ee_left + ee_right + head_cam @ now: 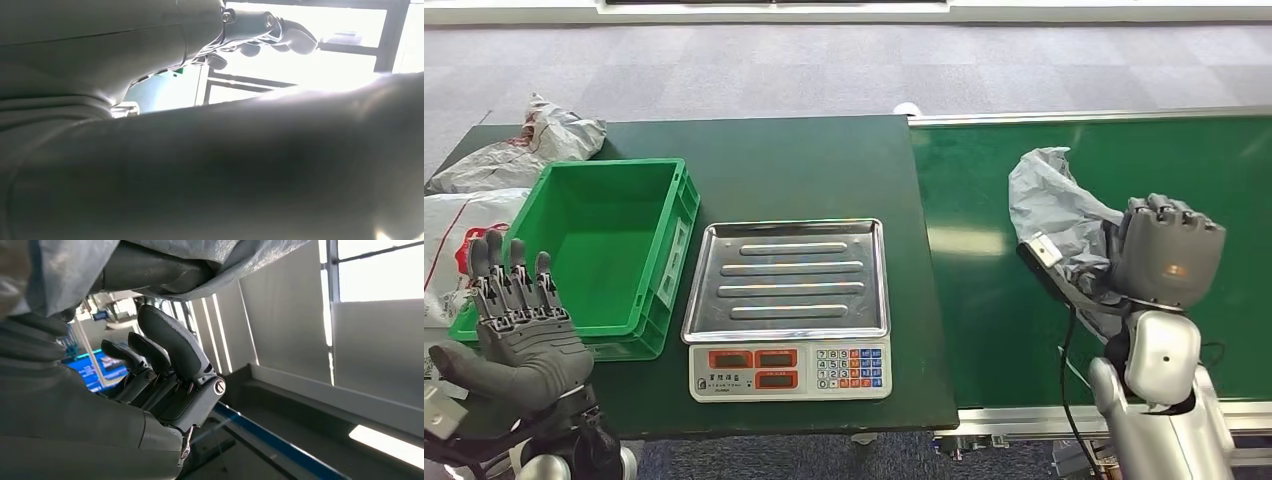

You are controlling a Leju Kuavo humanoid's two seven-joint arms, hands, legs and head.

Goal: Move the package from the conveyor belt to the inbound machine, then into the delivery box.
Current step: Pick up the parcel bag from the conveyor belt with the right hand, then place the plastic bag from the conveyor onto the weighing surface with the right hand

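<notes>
Crumpled grey plastic mailer package (1056, 205) is held up above the green conveyor belt (984, 300) at the right, and the robot's right hand (1169, 250) is closed around its near end, knuckles up. From the right wrist view the dark curled fingers (165, 347) press against grey plastic film (210, 260), though how firm the hold is looks hard to judge from that angle. The left hand (519, 325) hovers at the near left corner of the dark green table (824, 170), palm up, fingers spread and holding nothing. Just beyond it sits the green plastic crate (604, 250), the delivery box. Beside the crate, mid-table, stands the inbound machine, a white electronic scale with a ribbed steel tray (789, 280). Grey and white bagged parcels (494, 170) lie piled at the table's far left edge.
</notes>
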